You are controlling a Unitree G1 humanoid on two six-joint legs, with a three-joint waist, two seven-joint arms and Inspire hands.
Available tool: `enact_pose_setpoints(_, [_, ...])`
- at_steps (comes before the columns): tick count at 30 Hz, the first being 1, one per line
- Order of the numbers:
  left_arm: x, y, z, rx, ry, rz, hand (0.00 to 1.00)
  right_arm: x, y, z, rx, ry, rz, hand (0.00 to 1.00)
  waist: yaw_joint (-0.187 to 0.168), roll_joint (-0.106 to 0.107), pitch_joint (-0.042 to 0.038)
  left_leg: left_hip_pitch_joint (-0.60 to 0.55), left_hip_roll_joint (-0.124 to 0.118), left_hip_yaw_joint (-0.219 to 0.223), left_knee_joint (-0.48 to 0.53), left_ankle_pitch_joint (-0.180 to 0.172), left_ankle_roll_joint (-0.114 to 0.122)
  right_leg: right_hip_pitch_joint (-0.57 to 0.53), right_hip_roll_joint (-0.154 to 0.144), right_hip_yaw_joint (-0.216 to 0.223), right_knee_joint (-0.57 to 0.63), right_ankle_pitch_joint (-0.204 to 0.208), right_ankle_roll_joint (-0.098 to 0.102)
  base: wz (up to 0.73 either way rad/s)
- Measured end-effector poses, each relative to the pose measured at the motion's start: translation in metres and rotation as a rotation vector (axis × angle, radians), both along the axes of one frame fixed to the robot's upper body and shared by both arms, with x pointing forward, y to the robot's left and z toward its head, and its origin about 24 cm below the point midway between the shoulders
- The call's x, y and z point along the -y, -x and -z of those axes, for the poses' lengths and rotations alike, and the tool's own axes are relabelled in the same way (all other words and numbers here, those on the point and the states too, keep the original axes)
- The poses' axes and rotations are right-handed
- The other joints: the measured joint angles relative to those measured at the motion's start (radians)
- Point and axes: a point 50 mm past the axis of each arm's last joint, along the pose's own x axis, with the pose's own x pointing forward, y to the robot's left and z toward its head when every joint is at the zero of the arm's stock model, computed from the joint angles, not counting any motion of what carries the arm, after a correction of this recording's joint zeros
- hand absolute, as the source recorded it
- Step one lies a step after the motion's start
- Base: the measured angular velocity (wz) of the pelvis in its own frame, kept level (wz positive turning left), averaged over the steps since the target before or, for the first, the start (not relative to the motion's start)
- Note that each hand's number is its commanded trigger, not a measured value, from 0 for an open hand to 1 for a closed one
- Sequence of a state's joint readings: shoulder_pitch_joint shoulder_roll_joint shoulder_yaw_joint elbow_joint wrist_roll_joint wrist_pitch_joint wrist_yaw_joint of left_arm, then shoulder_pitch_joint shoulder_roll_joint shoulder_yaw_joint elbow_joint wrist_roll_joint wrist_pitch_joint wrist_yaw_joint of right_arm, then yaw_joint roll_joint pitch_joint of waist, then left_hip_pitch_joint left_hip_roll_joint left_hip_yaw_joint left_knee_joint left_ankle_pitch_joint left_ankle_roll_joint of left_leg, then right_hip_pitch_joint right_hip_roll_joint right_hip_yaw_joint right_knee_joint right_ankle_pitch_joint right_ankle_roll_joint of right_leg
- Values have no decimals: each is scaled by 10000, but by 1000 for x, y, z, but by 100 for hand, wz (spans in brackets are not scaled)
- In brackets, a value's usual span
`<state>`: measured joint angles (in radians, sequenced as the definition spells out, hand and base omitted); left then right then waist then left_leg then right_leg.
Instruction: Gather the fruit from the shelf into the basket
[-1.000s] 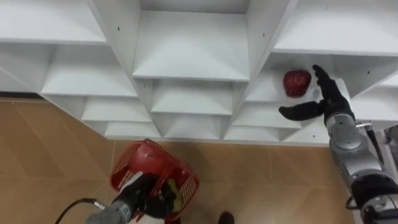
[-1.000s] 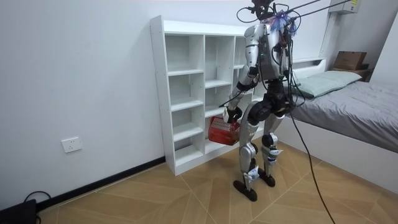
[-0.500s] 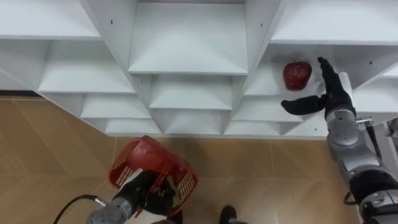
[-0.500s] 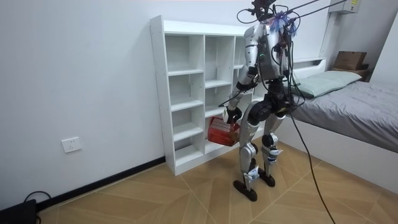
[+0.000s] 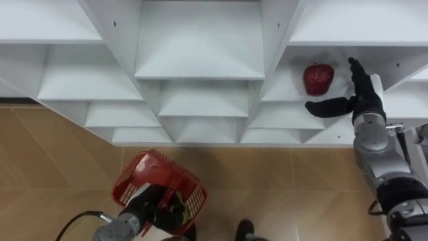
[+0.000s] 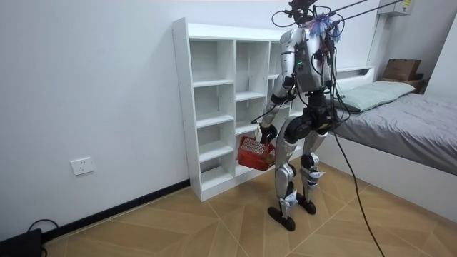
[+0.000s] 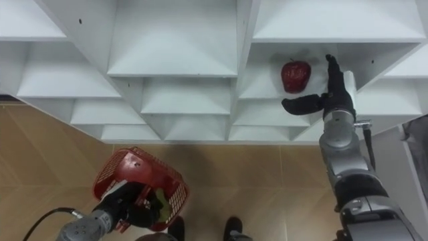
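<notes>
White closet (image 5: 200, 47): one red apple (image 5: 318, 78) in a right compartment, your right hand (image 5: 363, 102) spread open just beside it. Your left hand (image 5: 157, 209) clamps the red basket (image 5: 144, 175); contents unclear.

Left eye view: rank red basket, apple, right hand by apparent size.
1. red basket, clearly largest, though it hangs at a different depth.
2. right hand, open with thumb spread, beside the apple at the shelf.
3. apple, smallest.
</notes>
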<state>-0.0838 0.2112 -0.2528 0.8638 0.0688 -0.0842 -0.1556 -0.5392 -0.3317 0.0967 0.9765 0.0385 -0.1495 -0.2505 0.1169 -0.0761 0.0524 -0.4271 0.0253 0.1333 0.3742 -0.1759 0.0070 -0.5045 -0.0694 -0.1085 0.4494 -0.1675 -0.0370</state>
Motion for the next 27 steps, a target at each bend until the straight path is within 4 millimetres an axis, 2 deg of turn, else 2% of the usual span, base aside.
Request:
enact_pose_setpoints(16, [-1,-1,0,23,-104,-73,100,-2,-6,-9,365,160,39,0,8,-59,8,18,-6,6,-11,5,3,14,-4,-11,-28,9,1,0])
enact_pose_setpoints(27, [3,2,3,-151,-150,149,100,-9,-7,-8,269,376,-284,0,44,-59,13,86,-2,3,16,9,11,126,-26,-72,-34,8,3,1])
